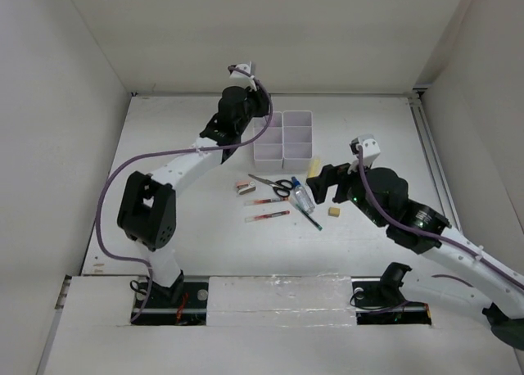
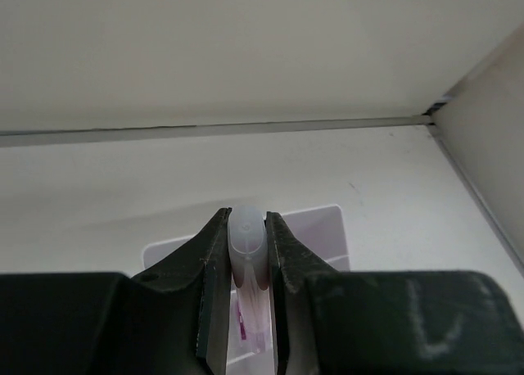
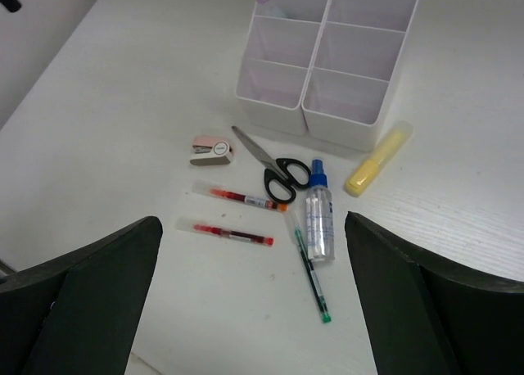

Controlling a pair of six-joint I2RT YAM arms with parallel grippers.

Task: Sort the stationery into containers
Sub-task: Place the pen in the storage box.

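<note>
The right tool (image 1: 326, 187) hangs well above the worktop (image 1: 188, 252), its 2 fingers (image 3: 82, 301) spread wide with nothing between them. A yellow eraser (image 1: 334, 212) lies just beside it on the near side.

Ahead of that tool the loose stationery lies flat. Nearest is a dark pen (image 3: 311, 277) with a green tip. Left of it lies a red pen (image 3: 233, 234), and just beyond that a 2nd red pen (image 3: 241, 198), the 2 nearly parallel and not touching. A clear bottle (image 3: 318, 215) with a blue cap lies on its side just beside the dark pen's far end. The scissors (image 3: 274, 169) are closed, with the black handles next to the bottle's cap and the blades pointing left and away, towards a small pink item (image 3: 213, 149).

Further off, a yellow bar (image 3: 377, 162) lies just beside the near right corner of the containers (image 3: 352, 113), a white block of 6 open compartments.

Farthest, the left tool (image 2: 247, 219) is above the block's far left corner. It is closed tight on a pink bar (image 2: 246, 240) with a pale rounded end standing up between the fingers. Whether its lower end is inside a compartment cannot be told
</note>
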